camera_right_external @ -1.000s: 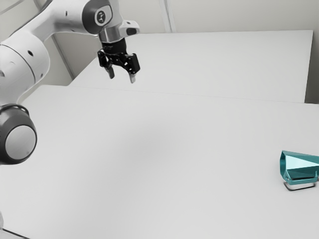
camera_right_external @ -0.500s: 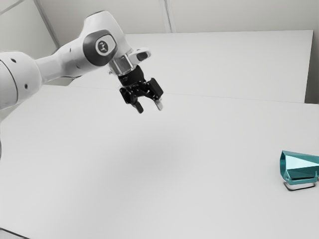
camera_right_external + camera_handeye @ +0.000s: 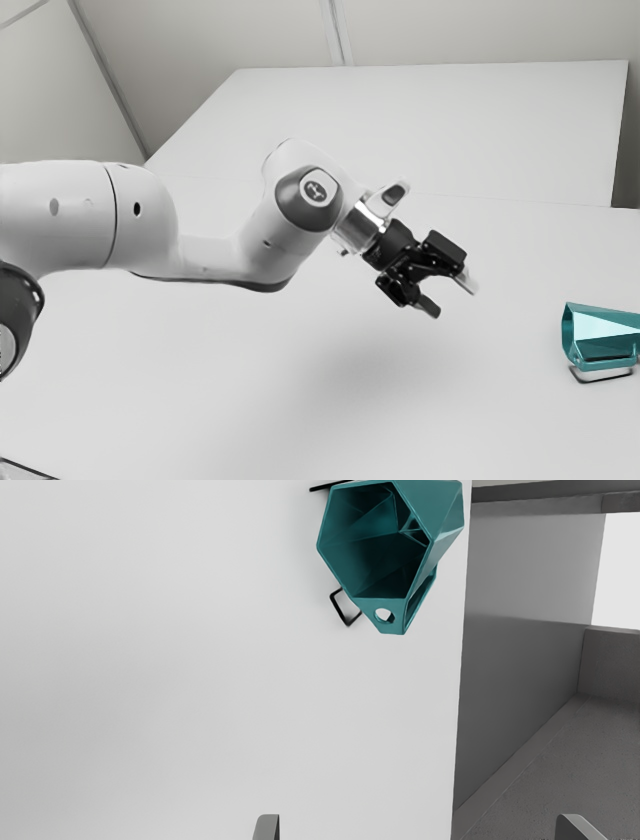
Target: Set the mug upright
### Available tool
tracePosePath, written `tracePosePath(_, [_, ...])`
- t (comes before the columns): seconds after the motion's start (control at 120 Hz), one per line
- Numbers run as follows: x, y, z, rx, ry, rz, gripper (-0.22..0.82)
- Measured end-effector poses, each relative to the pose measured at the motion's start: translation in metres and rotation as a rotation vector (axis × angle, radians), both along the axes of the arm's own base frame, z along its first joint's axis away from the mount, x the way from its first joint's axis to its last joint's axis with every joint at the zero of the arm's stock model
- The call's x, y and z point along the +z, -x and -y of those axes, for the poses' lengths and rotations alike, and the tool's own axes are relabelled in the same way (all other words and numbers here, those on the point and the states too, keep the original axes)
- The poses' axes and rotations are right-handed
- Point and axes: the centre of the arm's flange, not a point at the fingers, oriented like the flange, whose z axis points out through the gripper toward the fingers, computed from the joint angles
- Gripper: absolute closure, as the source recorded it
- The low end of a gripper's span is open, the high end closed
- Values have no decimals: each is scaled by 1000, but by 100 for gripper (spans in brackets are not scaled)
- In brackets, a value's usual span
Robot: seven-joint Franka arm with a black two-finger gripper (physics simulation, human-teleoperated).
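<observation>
"Mug [image 3: 375, 555] first: how does it lie?"

"On its side on the desk [image 3: 200, 655], close to the edge, rim [image 3: 380, 598] facing the arm, a black wire loop [image 3: 339, 611] beside it."

"And the fingers [image 3: 267, 827]?"

"Spread wide, holding nothing, well apart from it."

"How will it handle?"

"Stiff and fairly light, I'd guess. The faceted wall looks smooth, and it narrows towards the base, so a pinch far back could slide off. It may be brittle too; I can't tell what it's made of."

"By the handle [image 3: 397, 622], then?"

"I'd rather not; it would likely swing. Take opposite walls just behind the rim, squeeze gently, lift a little, then turn the rim up and lower the base softly."
</observation>
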Motion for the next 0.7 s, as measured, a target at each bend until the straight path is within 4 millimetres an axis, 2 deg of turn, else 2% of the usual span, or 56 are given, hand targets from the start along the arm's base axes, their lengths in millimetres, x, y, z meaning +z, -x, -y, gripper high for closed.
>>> tracePosePath(0.267, [-48, 5, 49, 16, 44, 26, 0])
tracePosePath(0.508, [-63, -8, 102, -10, 103, 96, 0])
tracePosePath(0.7, [-77, -27, 122, -3, 130, 149, 0])
